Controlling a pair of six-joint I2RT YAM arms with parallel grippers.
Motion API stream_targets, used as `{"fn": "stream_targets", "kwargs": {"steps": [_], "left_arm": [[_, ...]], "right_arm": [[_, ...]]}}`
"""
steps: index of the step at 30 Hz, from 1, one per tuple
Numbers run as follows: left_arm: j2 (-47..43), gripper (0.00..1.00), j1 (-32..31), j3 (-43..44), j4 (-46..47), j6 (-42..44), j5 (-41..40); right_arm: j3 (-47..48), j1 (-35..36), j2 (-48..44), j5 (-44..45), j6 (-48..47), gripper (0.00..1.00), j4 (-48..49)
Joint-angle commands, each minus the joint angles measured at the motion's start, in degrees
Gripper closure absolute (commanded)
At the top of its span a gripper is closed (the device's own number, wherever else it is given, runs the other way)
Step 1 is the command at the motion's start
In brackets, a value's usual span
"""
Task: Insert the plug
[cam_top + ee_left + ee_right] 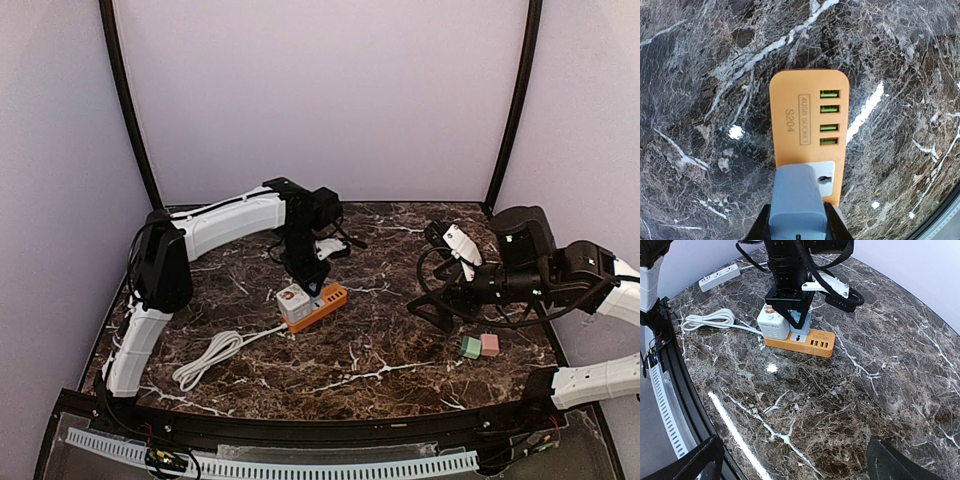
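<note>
**Marble tabletop, plug held over orange strip**

Dark veined marble table (pixel 380 370) is carrying every item; places are given from the power strip (pixel 327 298).

- Power strip: orange, lying flat; four green USB ports are sitting at its far end; a white adapter (pixel 291 300) is occupying the near end; a coiled white cable (pixel 210 358) is trailing away from that end.
- Plug (pixel 796 200): blue-grey block, hanging directly over the strip's white socket (pixel 825 177), beside the adapter; prongs are hidden, so whether they are entering cannot be told.
- Left gripper (pixel 797 227): closed narrowly on the plug, fingers (pixel 836 224) pinching its two flat sides.
- Right gripper (pixel 795 460): jaws are standing wide and holding nothing, well apart from the strip, facing it.
- Green block (pixel 470 346) and pink block (pixel 490 344): lying well apart from the strip, on the right arm's side.

Handling, as judged: the plug is looking like rigid moulded plastic, light, smooth enough to be slipping under a loose pinch; the flat sides of the body, clear of the prongs, are offering the best hold; the strip is likely sliding easily on polished stone when pressed off-centre.
</note>
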Motion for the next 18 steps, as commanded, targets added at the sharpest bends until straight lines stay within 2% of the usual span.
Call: {"fn": "stream_targets", "kwargs": {"steps": [1, 18], "left_arm": [[-0.1, 0.99, -0.3, -0.3, -1.2, 0.8, -0.4], [0.1, 0.99, -0.3, -3.4, -1.2, 1.1, -1.2]], "right_arm": [[0.9, 0.4, 0.1, 0.0, -0.2, 0.01, 0.4], [1.2, 0.4, 0.6, -0.7, -0.4, 0.01, 0.5]]}}
